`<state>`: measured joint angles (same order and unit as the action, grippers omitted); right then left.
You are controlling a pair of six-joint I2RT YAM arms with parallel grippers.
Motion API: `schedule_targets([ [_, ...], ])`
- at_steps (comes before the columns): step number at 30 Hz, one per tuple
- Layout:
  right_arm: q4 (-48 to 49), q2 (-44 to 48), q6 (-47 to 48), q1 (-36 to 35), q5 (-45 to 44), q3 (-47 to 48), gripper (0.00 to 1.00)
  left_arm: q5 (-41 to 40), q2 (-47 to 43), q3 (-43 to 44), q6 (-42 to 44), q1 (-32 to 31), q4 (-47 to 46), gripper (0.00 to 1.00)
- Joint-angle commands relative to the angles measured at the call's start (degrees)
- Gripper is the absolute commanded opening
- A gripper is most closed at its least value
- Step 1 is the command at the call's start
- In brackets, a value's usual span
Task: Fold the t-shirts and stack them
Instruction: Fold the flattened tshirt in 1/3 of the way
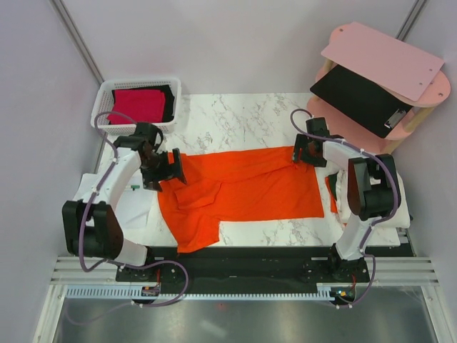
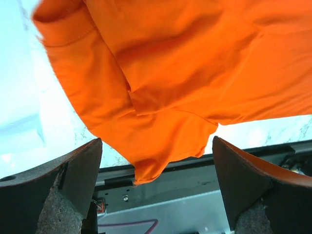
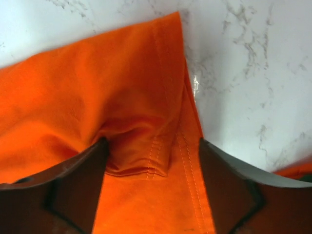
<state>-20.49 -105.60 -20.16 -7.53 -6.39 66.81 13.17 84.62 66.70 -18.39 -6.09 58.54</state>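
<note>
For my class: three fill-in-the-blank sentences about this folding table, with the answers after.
The shirt spread on the table is ____.
The crimson shirt lies in the white ____.
The clipboard on the pink shelf is ____.
Missing words: orange; basket; black.

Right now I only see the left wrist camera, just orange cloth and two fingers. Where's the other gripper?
Observer: The right gripper is at the far right corner of the orange t-shirt, with its jaws open on either side of a bunched hem.
Operator: Are there more shirts?
Observer: Yes, a crimson-red t-shirt lies in the white basket at the far left.
Operator: Just that one?
Observer: No, a black t-shirt peeks out at its right edge, in the same basket.
</note>
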Motion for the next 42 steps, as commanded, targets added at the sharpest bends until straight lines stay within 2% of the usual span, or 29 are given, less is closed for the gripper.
schedule_targets([
  [1, -0.7, 6.2, 0.3, 0.3, -2.7, -0.6, 0.87, -4.2, -3.3, 5.1, -2.2, 0.1, -3.1, 1.0],
  [5, -1.0, 7.8, 0.6, 0.4, -4.5, 0.1, 0.88, -4.9, 3.6, 8.2, -3.5, 0.1, -6.6, 1.0],
  [10, -1.2, 8.1, 0.5, 0.4, -4.3, 0.4, 0.88, -9.8, 13.7, 12.4, -3.8, 0.1, -7.8, 0.93],
  [12, -1.1, 8.2, 0.4, 0.4, -3.9, 0.5, 0.88, -10.6, 17.1, 13.0, -3.9, 0.2, -8.6, 0.88],
  [26, -0.7, 7.4, 0.7, 0.4, -3.1, 0.3, 0.89, -11.8, 24.3, 12.9, -4.4, 0.4, -11.3, 0.83],
  [29, -0.4, 7.5, 0.6, 0.4, -2.9, -0.1, 0.89, -11.6, 26.1, 13.9, -5.4, 0.3, -11.7, 0.8],
  [32, -0.3, 7.7, 0.8, 0.4, -3.1, -0.3, 0.89, -11.7, 26.7, 14.6, -5.3, 0.3, -11.9, 0.57],
  [33, -0.3, 7.6, 0.8, 0.4, -3.1, -0.3, 0.89, -12.4, 26.4, 14.9, -5.3, 0.4, -11.9, 0.35],
  [35, -0.2, 7.7, 0.8, 0.4, -3.1, -0.4, 0.89, -13.0, 25.5, 15.0, -5.2, 0.3, -12.0, 0.1],
  [36, -0.3, 7.6, 0.7, 0.4, -3.1, -0.4, 0.89, -13.1, 25.3, 15.6, -5.0, 0.4, -12.0, 0.02],
  [42, 0.1, 7.4, 0.7, 0.3, -3.1, -0.7, 0.89, -14.7, 21.2, 17.7, -4.7, 0.4, -11.8, 0.02],
])
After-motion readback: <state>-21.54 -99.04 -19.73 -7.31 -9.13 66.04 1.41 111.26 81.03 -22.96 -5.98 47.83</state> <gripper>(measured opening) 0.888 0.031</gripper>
